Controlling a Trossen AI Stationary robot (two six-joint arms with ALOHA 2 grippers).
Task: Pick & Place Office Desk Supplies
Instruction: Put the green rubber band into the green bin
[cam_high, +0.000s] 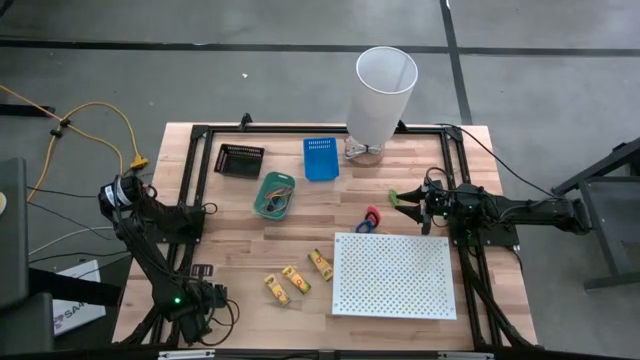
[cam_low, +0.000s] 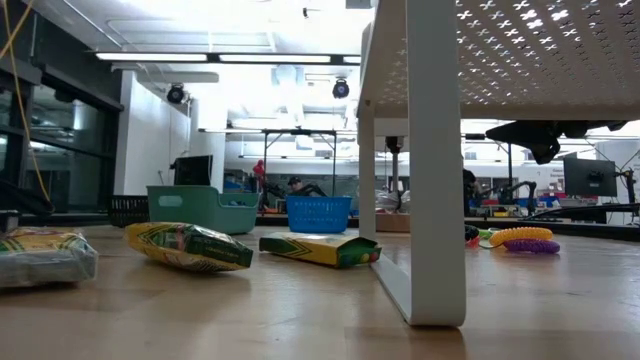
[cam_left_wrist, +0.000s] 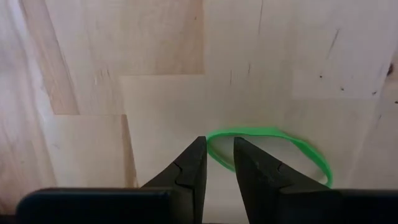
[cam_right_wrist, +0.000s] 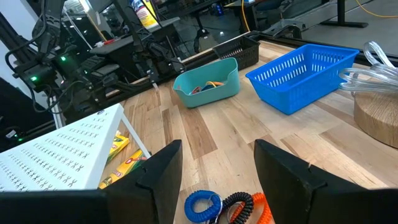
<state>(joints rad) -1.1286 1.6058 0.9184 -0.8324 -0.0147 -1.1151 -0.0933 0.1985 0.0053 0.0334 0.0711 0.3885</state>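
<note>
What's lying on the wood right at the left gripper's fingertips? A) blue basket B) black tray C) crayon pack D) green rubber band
D: the left wrist view shows a green rubber band flat on the table, looping just past the left gripper, not held.

Bright ceiling strip lights (cam_low: 250, 57) glare in the low view; nearest pack (cam_low: 45, 257) blurred.

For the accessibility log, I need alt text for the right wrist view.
The right gripper, jaws open, hovers over the wooden table above blue, black and orange coil loops. Beyond stand a teal bin, a blue basket and the white perforated board.
</note>
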